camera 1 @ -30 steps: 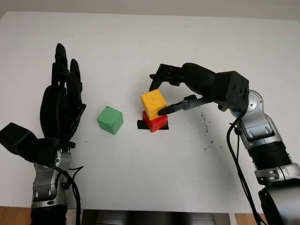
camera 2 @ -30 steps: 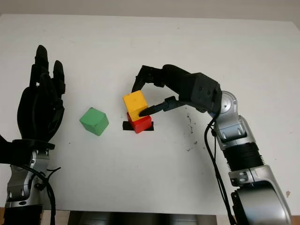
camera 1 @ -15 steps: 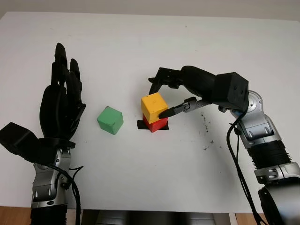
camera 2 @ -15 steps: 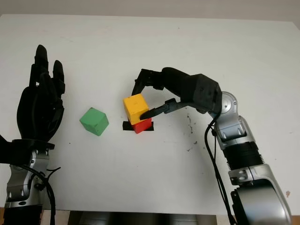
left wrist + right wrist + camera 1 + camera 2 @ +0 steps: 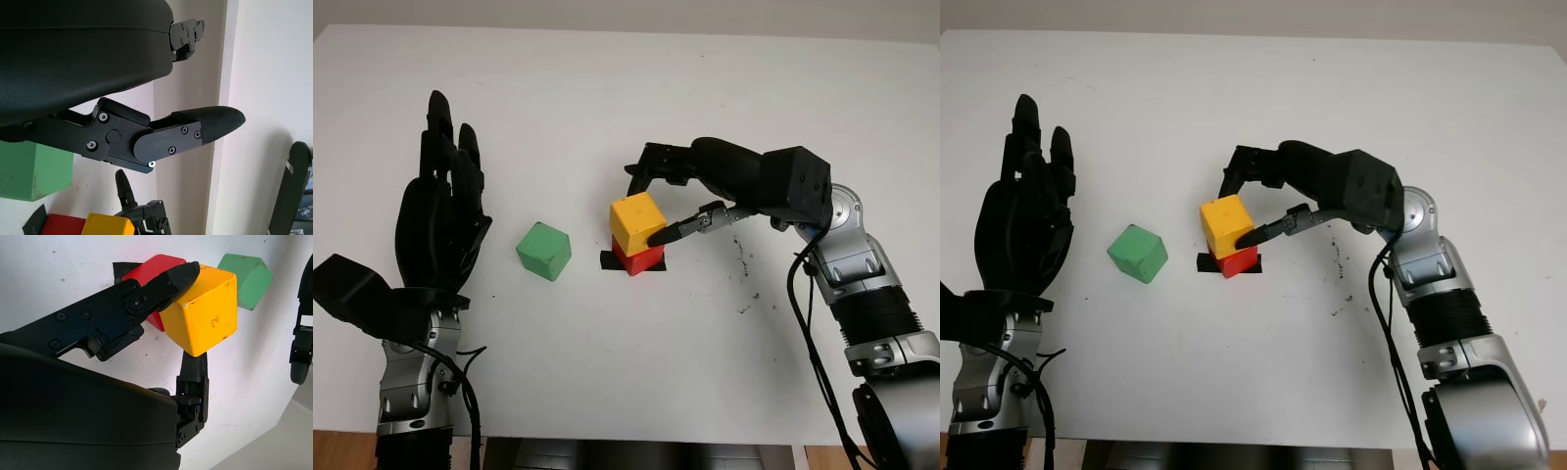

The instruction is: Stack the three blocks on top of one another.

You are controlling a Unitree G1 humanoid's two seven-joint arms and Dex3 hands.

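A yellow block [image 5: 636, 220] sits slightly askew on a red block [image 5: 643, 260] at the table's middle, over a black tape mark [image 5: 606, 260]. My right hand [image 5: 643, 211] reaches in from the right and is shut on the yellow block: the thumb tip [image 5: 183, 273] presses its near corner and another finger [image 5: 194, 369] touches its far side. A green block [image 5: 543, 251] lies alone on the table to the left of the stack. My left hand [image 5: 440, 225] is open and upright at the left, apart from the green block.
The white table [image 5: 636, 352] stretches around the blocks, with open room in front and behind. A few small dark specks [image 5: 744, 264] mark the surface right of the stack. The table's front edge runs along the bottom.
The right hand shifted the yellow block slightly right and lowered it, so it now covers more of the red block. The left hand and green block stayed still.
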